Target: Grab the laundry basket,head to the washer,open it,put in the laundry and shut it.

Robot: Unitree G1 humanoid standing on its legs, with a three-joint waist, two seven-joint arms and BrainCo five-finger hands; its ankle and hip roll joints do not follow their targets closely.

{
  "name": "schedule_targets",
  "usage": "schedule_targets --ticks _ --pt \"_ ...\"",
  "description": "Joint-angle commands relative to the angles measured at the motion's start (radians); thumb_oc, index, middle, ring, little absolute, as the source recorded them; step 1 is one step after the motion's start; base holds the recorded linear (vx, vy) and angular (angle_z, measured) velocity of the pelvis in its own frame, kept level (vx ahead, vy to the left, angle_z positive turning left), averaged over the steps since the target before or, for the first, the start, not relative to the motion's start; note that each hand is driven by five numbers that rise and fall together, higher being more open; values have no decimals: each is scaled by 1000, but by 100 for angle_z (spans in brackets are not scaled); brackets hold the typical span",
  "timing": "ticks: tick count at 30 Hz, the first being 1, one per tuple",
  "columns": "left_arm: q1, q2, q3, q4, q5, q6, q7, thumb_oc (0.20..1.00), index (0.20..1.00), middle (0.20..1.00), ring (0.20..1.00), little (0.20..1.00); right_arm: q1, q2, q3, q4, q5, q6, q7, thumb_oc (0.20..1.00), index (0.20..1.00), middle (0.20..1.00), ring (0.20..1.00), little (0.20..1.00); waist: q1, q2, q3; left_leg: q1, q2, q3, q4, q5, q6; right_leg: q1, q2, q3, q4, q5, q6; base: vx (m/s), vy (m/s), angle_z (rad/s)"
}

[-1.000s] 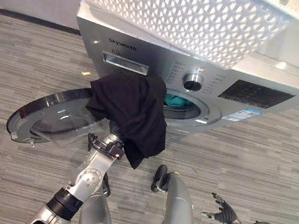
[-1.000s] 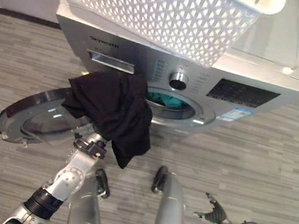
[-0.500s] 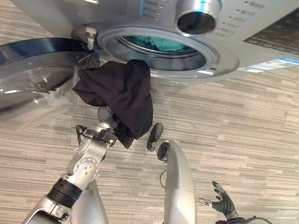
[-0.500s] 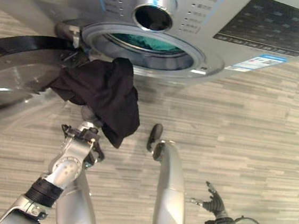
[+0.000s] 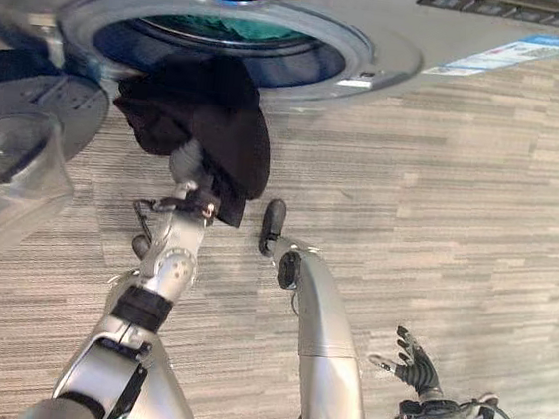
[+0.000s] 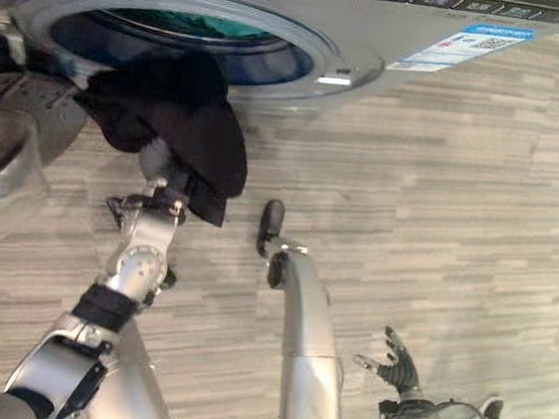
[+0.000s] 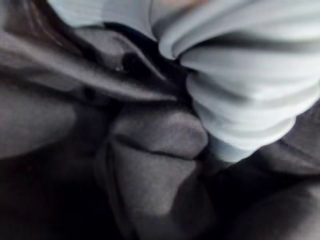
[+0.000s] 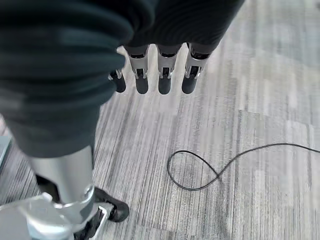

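A black garment (image 5: 204,122) hangs over my left hand (image 5: 185,164), just below the washer's round opening (image 5: 226,49); its upper folds overlap the opening's lower rim. In the left wrist view the black garment (image 7: 150,155) lies in folds pressed close against the hand's ribbed cover (image 7: 245,75). Teal laundry (image 5: 228,29) lies inside the drum. The glass door (image 5: 14,162) stands swung open to the left. My right hand (image 5: 413,362) hangs low at the right with straight fingers (image 8: 160,75) and holds nothing.
The washer's silver front panel (image 5: 478,30) with a sticker runs along the top of the eye views. Striped grey floor (image 5: 479,211) spreads to the right of the washer.
The camera has dipped lower and closer to the washer. My left hand has lowered the black garment to the opening's lower rim. The right hand has stayed low.
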Motion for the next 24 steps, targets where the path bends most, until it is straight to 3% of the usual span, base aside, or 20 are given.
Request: schedule_targets --ticks 1,7,9,14,22,23,24 --pt "-27 -5 21 39 -17 -90 45 200 200 200 200 200 54 -6 46 13 38 -6 -12 1000 1000 1000 1000 1000 -4 -2 -128 -80 -9 -55 159 -72 11 -10 -1 7 -21 18 125 69 -27 -15" --pt "-347 111 49 231 -112 -129 143 200 200 200 200 200 3 -4 95 56 74 11 -7 1000 1000 1000 1000 1000 -47 -11 -171 -114 16 -52 191 -86 0 -36 24 10 -38 37 134 56 26 -12" --pt "-571 245 -14 318 -125 -145 193 200 200 200 200 200 -20 -34 104 72 82 22 1 1000 1000 1000 1000 1000 -63 -10 -196 -130 35 -47 204 -92 -6 -48 39 14 -52 50 143 48 78 -21" --pt "-826 376 -154 351 -115 -152 178 200 200 200 200 200 -20 -77 72 33 125 21 25 1000 1000 1000 1000 1000 -79 -26 -207 -175 52 -47 226 -103 -7 -65 51 3 -78 75 158 23 35 -28" --pt "-804 334 -170 404 -54 -100 163 200 200 200 200 200 15 -108 35 -55 102 15 14 1000 1000 1000 1000 1000 -73 -3 -195 -235 39 -69 252 -104 4 -114 28 -13 -54 66 162 7 48 -4" --pt "-779 331 -183 486 -8 -45 157 533 533 533 533 533 10 -112 33 -58 96 10 6 1000 1000 1000 1000 1000 -72 5 -191 -242 35 -66 253 -103 7 -124 20 -13 -50 68 161 -8 34 6" --pt "-782 332 -183 492 -7 -43 154 1000 1000 1000 1000 1000 10 -112 34 -58 96 10 5 1000 1000 1000 1000 1000 -73 5 -192 -243 34 -66 253 -103 7 -126 19 -13 -49 67 161 -13 42 9"
